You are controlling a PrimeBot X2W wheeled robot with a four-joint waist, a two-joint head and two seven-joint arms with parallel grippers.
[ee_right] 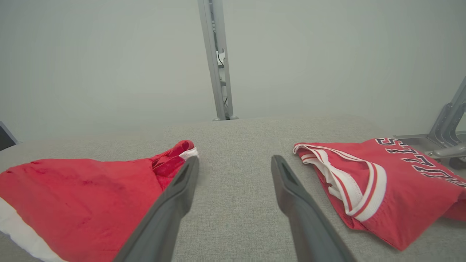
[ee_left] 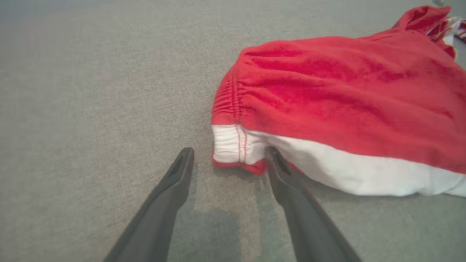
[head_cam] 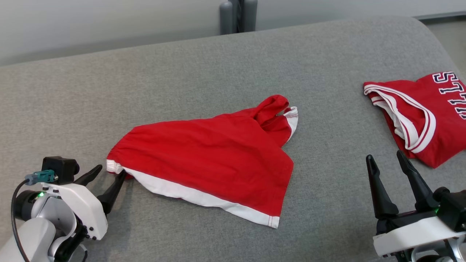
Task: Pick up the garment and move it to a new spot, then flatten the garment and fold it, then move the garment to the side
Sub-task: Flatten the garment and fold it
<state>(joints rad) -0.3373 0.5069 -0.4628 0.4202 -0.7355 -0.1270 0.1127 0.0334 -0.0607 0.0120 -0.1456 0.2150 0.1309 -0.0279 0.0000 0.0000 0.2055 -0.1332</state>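
Note:
The garment is a pair of red shorts with a white band, lying rumpled in the middle of the grey padded surface. My left gripper is open at the garment's left corner. In the left wrist view the elastic corner of the garment lies just ahead of the left gripper, and one fingertip touches the white band's edge. My right gripper is open with nothing between its fingers, to the right of the garment. The right wrist view shows this gripper over bare surface.
A red jersey with white trim and dark lettering lies at the right edge of the surface, just beyond the right gripper, and also appears as the jersey in the right wrist view. A grey post stands behind the far edge. A metal frame is at the right.

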